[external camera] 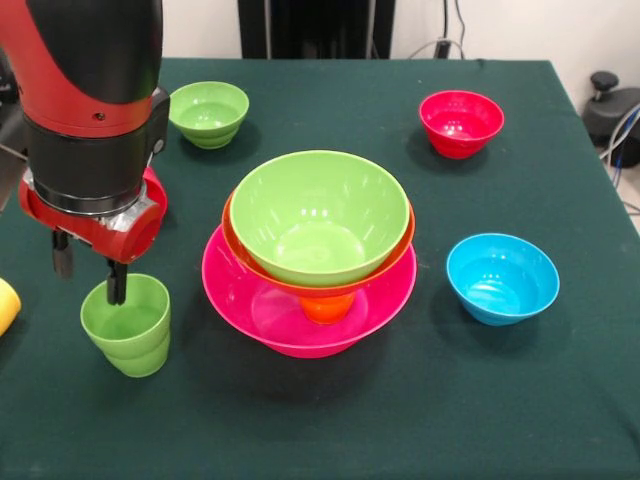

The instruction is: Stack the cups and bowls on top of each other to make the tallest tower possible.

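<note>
The tower stands mid-table: the very large pink bowl [235, 285] holds the large orange bowl [232, 240], and the large green bowl [320, 215] sits in that. The green cup [128, 330] stands upright to the tower's left. My gripper [90, 268] hangs over the cup's left rim, open. One finger [117, 283] reaches inside the cup and the other [62, 256] is outside it. The small green bowl [209, 112], small red bowl [461, 122] and small blue bowl [502, 278] stand apart. A yellow cup [5, 305] shows at the left edge. The red cup shows partly behind my gripper, and the orange cup is out of view.
The dark green table cloth [330, 430] runs to the front edge. The robot's pedestal [305, 28] stands at the far side. Black gear and cables [612, 110] sit off the table's right edge.
</note>
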Controlling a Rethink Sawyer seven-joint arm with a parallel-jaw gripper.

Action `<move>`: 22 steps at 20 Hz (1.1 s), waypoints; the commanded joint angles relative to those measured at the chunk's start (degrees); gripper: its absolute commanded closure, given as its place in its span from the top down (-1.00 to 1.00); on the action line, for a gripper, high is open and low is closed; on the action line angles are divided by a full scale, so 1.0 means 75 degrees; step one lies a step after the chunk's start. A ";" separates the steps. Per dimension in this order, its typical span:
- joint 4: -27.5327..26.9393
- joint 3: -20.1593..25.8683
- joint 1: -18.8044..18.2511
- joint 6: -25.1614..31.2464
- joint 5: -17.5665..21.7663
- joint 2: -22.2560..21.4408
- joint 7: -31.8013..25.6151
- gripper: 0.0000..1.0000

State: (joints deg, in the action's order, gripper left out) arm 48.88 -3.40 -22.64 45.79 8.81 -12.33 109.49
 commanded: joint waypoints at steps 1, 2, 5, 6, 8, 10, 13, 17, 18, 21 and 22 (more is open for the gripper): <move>0.0838 0.0388 0.0156 -0.0240 -0.0102 0.0037 0.0748 1.00; 0.0824 0.0386 0.0157 -0.0221 -0.0113 0.0045 0.0767 1.00; 0.0822 0.0333 0.0189 -0.0140 -0.0120 0.0042 0.0840 1.00; 0.0810 0.0314 0.0188 -0.0107 -0.0155 0.0058 0.0925 1.00; 0.0782 0.0281 0.0189 -0.0150 -0.0146 0.0091 0.0964 1.00; 0.0806 0.0262 0.0185 -0.0219 -0.0170 0.0095 0.1019 1.00; 0.0780 0.0240 0.0148 -0.0274 -0.0168 0.0153 0.0985 1.00; 0.0680 0.0204 0.0134 -0.0328 -0.0106 0.0299 0.0925 1.00; 0.0727 0.0210 0.0138 -0.0364 -0.0110 0.0306 0.0933 1.00; 0.0821 0.0157 0.0210 -0.0442 -0.0084 0.0302 0.1013 1.00; 0.0836 0.0144 0.0234 -0.0408 -0.0091 0.0307 0.1036 1.00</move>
State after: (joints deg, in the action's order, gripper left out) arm 49.36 -4.74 -22.64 45.79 8.48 -11.96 109.49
